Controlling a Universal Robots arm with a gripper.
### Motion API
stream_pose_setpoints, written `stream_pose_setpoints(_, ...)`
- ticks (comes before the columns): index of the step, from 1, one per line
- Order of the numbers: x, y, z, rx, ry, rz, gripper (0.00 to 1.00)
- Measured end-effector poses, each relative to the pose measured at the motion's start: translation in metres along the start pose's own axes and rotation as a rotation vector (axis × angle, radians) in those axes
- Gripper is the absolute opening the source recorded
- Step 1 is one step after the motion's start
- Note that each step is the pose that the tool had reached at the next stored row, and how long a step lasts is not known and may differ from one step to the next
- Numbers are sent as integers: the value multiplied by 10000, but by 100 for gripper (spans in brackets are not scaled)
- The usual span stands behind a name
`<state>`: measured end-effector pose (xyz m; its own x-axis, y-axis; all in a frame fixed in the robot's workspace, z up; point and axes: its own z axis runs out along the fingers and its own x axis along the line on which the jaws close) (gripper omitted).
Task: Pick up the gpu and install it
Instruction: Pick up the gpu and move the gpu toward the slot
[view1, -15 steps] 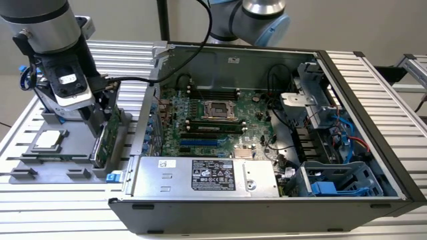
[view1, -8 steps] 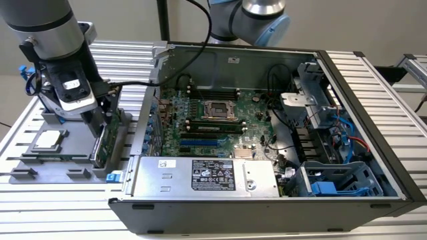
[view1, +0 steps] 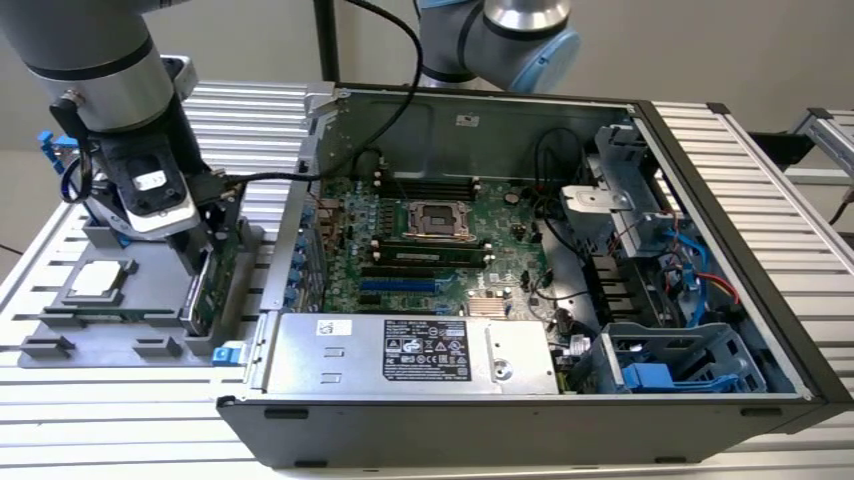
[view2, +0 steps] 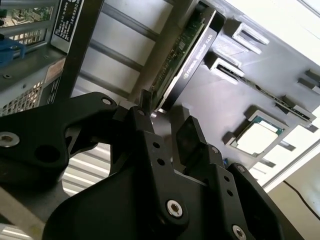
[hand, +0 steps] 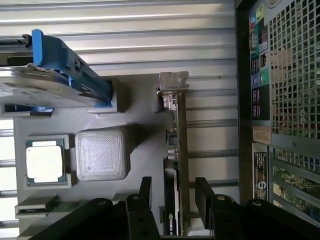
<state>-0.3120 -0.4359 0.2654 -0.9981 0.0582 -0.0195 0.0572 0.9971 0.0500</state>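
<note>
The gpu (view1: 203, 295) stands on its long edge in a slot of the grey parts tray (view1: 114, 335), just off the open computer case on the exterior view's left. In the first wrist view the gpu (hand: 175, 165) is seen edge-on, with its silver end bracket (hand: 173, 88) at the far end. My gripper (hand: 175, 194) is open and straddles the card, one finger (hand: 146, 192) on each side with a gap to the board. The second wrist view has the gpu (view2: 187, 55) running away from between my gripper (view2: 165, 121) fingertips.
The tray also holds a processor chip (hand: 45, 161), a grey ribbed block (hand: 102, 155), a blue-framed hard drive (hand: 55, 82) and a RAM stick (hand: 52, 206). The open computer case (view1: 747, 300) lies close by, with its motherboard (view1: 427, 240) and power supply (view1: 414, 350) exposed.
</note>
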Motion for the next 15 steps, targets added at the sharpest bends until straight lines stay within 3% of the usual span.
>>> stream_pose_setpoints(15,-8,-4,82,-1,-3,1,100)
